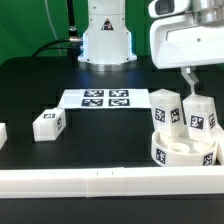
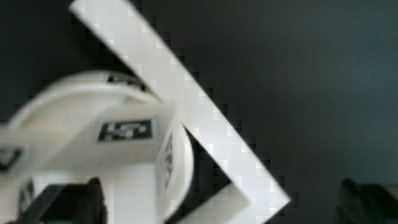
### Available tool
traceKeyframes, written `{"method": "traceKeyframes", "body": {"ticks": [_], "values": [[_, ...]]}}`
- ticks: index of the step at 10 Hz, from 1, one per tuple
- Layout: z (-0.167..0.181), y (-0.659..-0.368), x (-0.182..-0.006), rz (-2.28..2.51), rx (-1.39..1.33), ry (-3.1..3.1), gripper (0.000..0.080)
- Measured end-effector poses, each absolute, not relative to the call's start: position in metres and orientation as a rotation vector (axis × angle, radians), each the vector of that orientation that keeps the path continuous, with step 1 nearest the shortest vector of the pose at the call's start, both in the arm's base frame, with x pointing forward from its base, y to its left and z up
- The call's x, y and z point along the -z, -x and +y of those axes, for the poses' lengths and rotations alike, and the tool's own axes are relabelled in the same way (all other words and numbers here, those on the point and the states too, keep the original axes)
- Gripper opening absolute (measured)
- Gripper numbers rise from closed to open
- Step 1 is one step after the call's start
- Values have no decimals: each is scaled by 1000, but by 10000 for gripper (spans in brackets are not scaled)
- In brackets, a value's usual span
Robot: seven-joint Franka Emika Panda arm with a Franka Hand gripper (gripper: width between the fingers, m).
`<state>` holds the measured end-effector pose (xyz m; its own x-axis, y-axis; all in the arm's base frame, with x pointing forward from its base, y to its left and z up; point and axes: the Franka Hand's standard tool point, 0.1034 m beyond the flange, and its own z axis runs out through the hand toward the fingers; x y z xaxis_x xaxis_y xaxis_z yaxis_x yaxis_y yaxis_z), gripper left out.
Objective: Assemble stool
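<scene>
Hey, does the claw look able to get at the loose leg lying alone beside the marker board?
Probably yes. The loose leg lies alone on the table with nothing over or against it. The open claw hangs above the seat, so it would have to travel across.

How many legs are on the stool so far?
Done: a first leg and a second leg stand on the round seat; how tight they sit I cannot tell. In hand: nothing; the open gripper hangs over the second leg. Left: the third leg lies loose on the table.
</scene>
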<state>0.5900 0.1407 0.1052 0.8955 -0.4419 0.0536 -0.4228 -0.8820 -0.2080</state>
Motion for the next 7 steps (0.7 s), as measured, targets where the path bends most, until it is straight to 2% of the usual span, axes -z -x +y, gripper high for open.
{"method": "traceKeyframes", "body": {"ticks": [2, 6, 7], "values": [[147, -595, -113, 392, 136, 2945, 649], [141, -597, -110, 11, 189, 2991, 649], [133, -597, -108, -298, 223, 3000, 649]]}}
